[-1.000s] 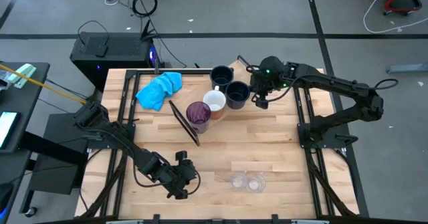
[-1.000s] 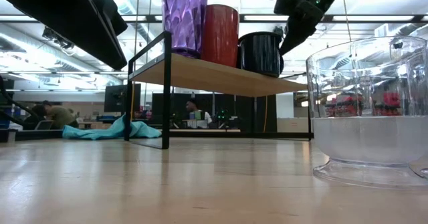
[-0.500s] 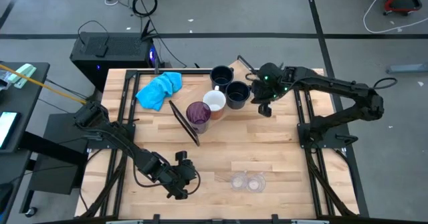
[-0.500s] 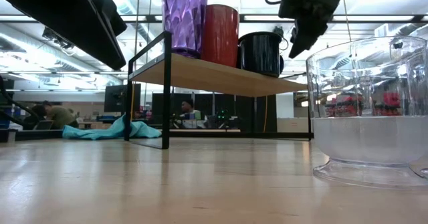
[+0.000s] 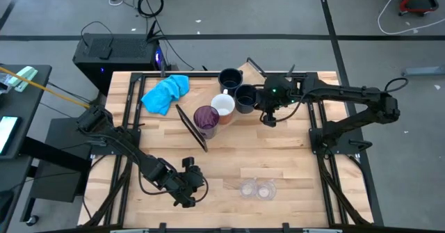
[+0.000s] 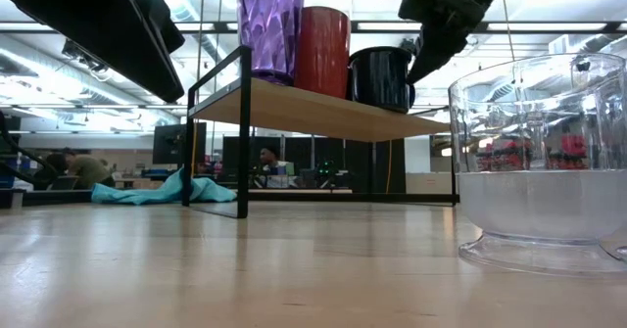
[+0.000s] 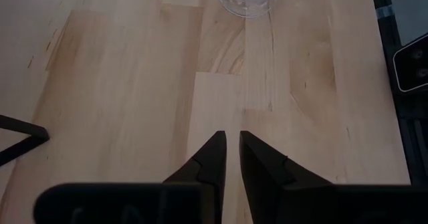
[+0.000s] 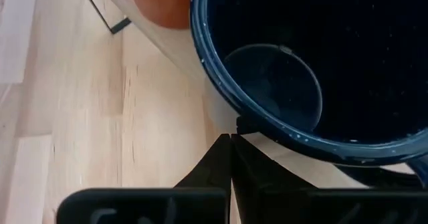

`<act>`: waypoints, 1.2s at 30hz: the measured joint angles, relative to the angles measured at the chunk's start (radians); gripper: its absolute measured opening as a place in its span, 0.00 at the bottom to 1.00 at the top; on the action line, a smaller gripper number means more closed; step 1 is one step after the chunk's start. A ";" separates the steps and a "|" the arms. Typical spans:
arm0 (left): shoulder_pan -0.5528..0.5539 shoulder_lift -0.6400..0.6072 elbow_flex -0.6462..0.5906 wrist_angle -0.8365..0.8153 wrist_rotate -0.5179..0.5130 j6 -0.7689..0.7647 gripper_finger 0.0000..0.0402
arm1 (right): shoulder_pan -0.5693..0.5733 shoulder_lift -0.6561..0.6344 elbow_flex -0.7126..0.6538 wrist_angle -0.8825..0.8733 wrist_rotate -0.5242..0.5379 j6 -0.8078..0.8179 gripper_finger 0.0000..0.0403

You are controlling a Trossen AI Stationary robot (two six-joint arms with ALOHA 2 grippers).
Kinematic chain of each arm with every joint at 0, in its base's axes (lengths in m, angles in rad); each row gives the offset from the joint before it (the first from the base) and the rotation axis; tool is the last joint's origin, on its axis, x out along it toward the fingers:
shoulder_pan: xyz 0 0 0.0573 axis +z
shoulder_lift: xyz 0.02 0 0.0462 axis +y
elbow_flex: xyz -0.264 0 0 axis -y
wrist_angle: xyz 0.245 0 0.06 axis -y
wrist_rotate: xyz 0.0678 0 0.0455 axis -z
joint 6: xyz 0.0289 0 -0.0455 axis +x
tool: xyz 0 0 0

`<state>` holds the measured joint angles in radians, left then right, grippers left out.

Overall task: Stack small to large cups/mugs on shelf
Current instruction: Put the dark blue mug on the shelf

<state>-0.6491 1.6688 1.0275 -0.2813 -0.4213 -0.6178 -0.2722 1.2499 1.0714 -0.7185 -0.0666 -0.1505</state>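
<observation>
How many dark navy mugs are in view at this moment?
2. One navy mug stands at the far end of the shelf; the other navy mug sits beside the white mug, with the right gripper close by. None seems hidden.

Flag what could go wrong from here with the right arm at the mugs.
1. The right gripper has shut fingers right at the rim of the dark navy mug; a push might slide it off the shelf.
2. That mug crowds the white mug, so a shove could pass along.
</observation>
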 joint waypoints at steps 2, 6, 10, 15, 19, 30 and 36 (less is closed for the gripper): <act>0.000 0.000 0.000 0.000 0.000 0.000 0.12 | 0.000 0.000 0.000 0.015 0.000 0.000 0.03; 0.000 0.000 0.000 0.000 0.000 0.000 0.13 | 0.000 0.000 0.000 0.041 0.000 0.001 0.03; 0.000 0.000 0.000 0.000 0.000 0.000 0.13 | 0.000 0.000 0.000 0.022 0.000 0.001 0.03; 0.000 0.000 0.000 0.000 0.000 0.000 0.12 | 0.000 -0.004 0.000 -0.007 -0.016 -0.001 0.03; 0.000 0.000 0.000 0.000 0.000 0.000 0.13 | 0.000 -0.004 0.000 -0.007 -0.019 -0.001 0.03; 0.000 0.000 0.000 0.000 0.000 0.000 0.12 | -0.007 -0.004 0.000 0.055 -0.005 -0.014 0.02; -0.001 0.000 0.000 0.000 0.019 -0.001 0.12 | 0.000 -0.004 0.000 0.004 -0.005 -0.010 0.03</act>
<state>-0.6502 1.6688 1.0275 -0.2810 -0.4027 -0.6185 -0.2718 1.2461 1.0714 -0.7142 -0.0719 -0.1602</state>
